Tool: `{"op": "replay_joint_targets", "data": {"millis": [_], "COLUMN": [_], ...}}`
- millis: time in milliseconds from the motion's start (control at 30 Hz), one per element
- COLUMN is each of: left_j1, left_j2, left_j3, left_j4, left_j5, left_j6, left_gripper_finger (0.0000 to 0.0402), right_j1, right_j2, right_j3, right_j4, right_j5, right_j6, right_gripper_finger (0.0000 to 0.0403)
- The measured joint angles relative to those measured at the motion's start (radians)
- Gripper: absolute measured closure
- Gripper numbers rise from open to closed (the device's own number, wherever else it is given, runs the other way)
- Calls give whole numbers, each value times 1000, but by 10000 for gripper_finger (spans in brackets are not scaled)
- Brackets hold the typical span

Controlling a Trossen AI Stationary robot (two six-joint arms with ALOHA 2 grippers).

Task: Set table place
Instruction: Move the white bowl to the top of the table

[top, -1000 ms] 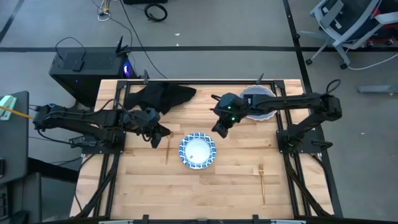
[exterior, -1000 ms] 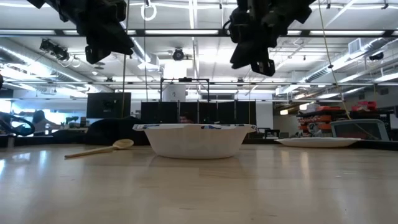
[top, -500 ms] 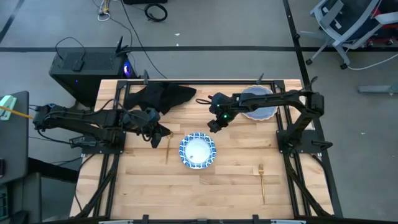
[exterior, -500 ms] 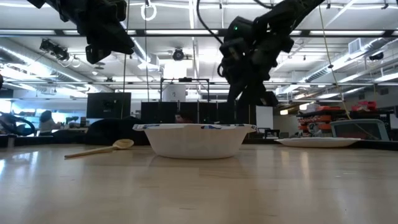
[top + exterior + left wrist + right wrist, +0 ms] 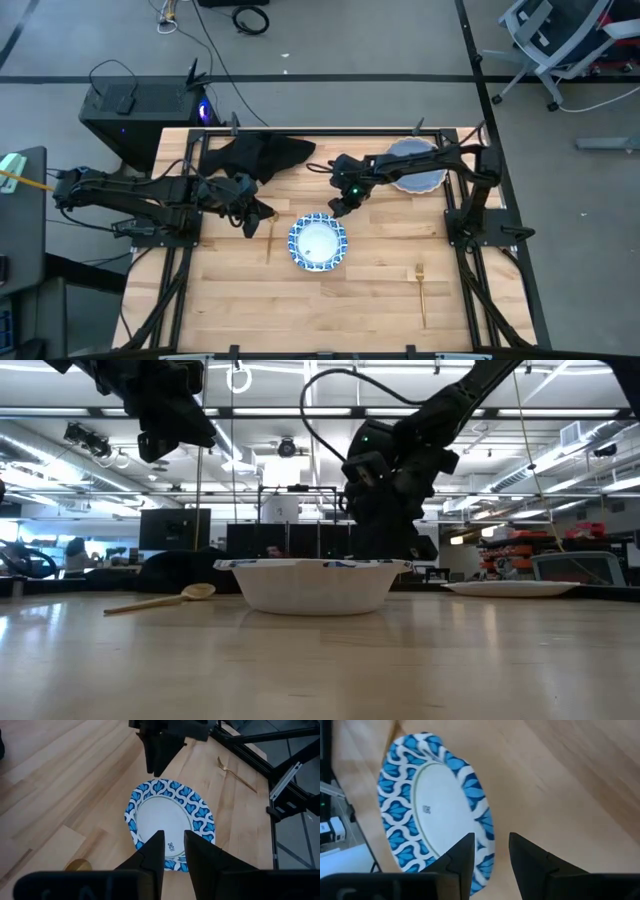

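The blue-and-white patterned dish (image 5: 318,242) rests on its base at the middle of the table (image 5: 380,300). My right gripper (image 5: 338,208) is open and low at the dish's far rim (image 5: 487,837), with one finger on either side of it. My left gripper (image 5: 255,215) hovers open and empty to the left of the dish, above the gold spoon (image 5: 270,237). The blue-grey plate (image 5: 415,165) lies at the far right, the black napkin (image 5: 255,155) at the far left, and the gold fork (image 5: 422,290) at the near right. My right gripper comes at the dish's far rim (image 5: 487,837) from above and from the far side, slanting down, with the rim between its open fingers. I cannot tell whether a finger touches the rim. The dish sits flat on the table.
Black rails (image 5: 470,260) edge the table on both sides. Bare wood lies between the dish and the fork and along the near edge. A black computer case (image 5: 130,105) stands on the floor beyond the far left corner.
My right gripper has gone toward the table's left and near edges and down, from beside the plate to the dish's far rim. The dish, spoon and fork lie where they were.
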Motion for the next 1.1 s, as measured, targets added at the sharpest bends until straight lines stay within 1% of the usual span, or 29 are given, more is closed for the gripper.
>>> {"op": "replay_joint_targets", "data": {"millis": [233,567,933,1033,1100], "left_j1": [0,0,0,0,0], "left_j2": [0,0,0,0,0], "left_j3": [0,0,0,0,0], "left_j4": [1,1,7,10,11], "left_j5": [0,0,0,0,0], "left_j6": [0,2,1,1,1], "left_gripper_finger": [323,322,320,323,323], "right_j1": [0,14,41,49,54], "right_j2": [19,20,65,63,63], "right_j3": [-1,-1,-1,-1,-1], "right_j4": [18,42,87,102,106], "right_j5": [-34,-32,-33,-23,-18], "right_j6": [-25,-35,-41,-35,-24], "right_gripper_finger": [275,275,275,284,302]}}
